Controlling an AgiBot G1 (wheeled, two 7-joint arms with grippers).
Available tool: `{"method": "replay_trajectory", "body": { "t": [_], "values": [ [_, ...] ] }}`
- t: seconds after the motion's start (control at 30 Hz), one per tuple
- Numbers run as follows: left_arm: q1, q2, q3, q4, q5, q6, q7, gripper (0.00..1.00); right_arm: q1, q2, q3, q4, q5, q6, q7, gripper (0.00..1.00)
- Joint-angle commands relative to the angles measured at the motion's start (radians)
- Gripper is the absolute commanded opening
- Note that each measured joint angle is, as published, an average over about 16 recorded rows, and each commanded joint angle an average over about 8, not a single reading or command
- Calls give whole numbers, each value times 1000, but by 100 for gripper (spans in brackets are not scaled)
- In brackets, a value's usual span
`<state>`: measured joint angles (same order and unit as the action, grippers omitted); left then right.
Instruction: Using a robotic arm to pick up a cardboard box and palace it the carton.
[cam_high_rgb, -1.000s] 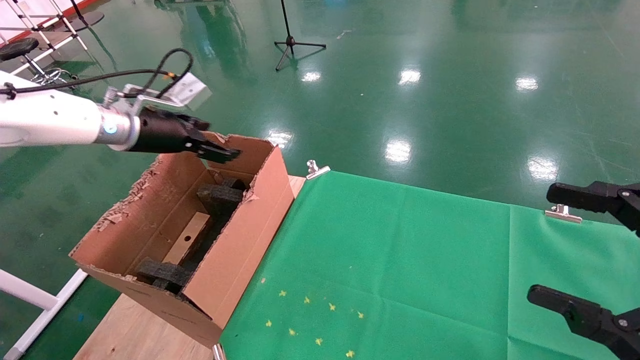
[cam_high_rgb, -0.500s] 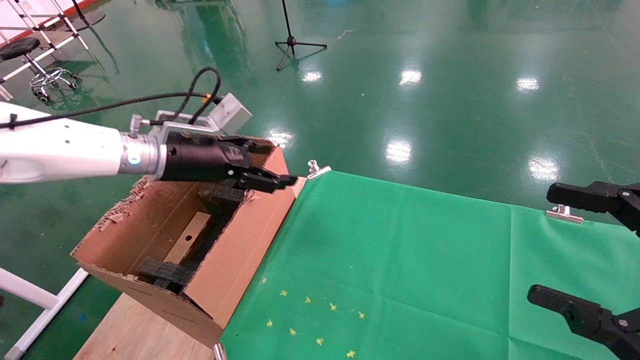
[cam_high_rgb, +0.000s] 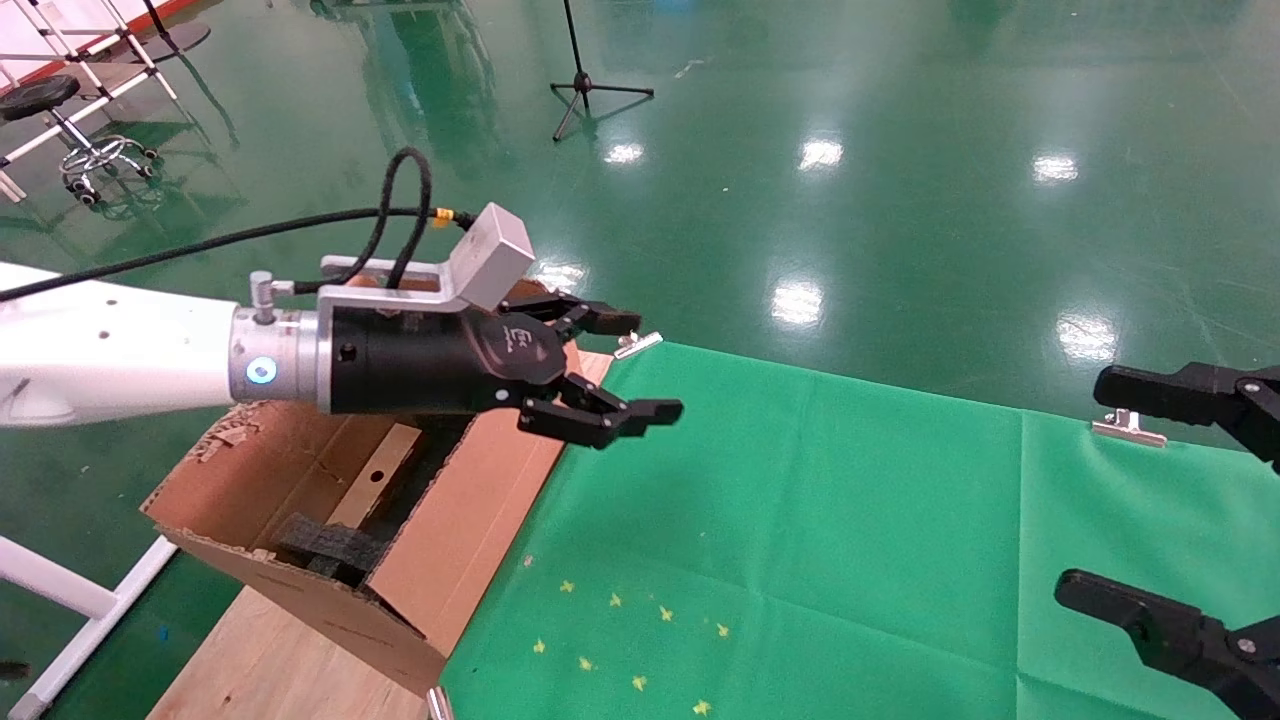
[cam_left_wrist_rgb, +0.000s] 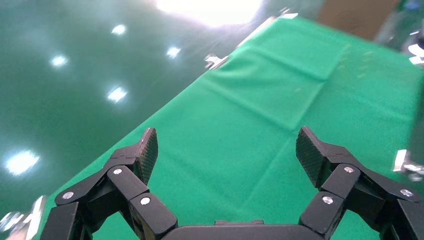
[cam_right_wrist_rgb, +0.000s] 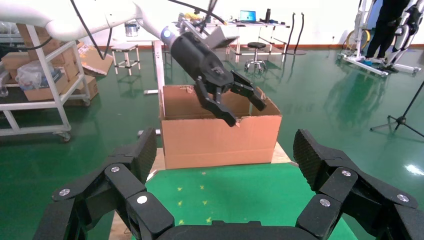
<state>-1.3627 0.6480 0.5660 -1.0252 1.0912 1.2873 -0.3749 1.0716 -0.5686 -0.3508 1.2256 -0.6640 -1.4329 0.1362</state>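
- One cardboard box (cam_high_rgb: 378, 472) lies inside the one carton (cam_high_rgb: 470, 520).
- My left end effector (cam_high_rgb: 630, 366) hovers released, empty, past the carton's rim.
- My right end effector (cam_high_rgb: 1120, 490) waits released.

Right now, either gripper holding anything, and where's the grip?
Nothing held. Left gripper is open and empty above the carton edge; right gripper open, parked.

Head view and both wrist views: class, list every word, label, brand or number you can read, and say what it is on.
White mark on the black multi-link left gripper body: too small to read.
Large brown corrugated carton: no print visible.
Green cloth: yellow marks only, no text.
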Motion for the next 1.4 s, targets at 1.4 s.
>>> {"method": "replay_trajectory", "body": {
  "t": [1.4],
  "values": [
    [296,-38,-294,-266,-371,214,190,100,0,0,0,0,0,0,0,100]
  ]
}}
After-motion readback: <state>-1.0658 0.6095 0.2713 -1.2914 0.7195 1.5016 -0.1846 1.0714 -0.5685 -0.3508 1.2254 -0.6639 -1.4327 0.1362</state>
